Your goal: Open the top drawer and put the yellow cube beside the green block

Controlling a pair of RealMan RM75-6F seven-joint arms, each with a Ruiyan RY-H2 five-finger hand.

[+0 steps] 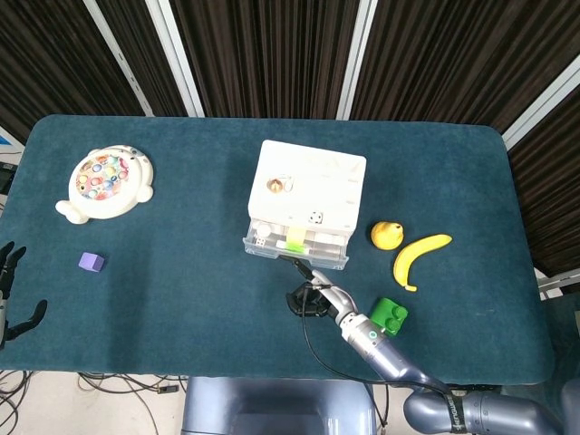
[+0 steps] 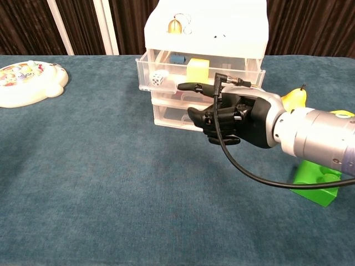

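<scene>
Right hand (image 2: pixel 233 113) blocks top drawer (image 2: pixel 166 77) front; left side open.

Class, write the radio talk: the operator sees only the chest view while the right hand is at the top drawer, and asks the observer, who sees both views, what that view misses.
Operator: My chest view shows the right hand at the top drawer. Where is the left hand?
Observer: The left hand is over the left end of the table, fingers spread, holding nothing.
Operator: Is anything loose on that side?
Observer: A purple cube lies alone on the cloth, nearer the robot than the round white toy.
</scene>
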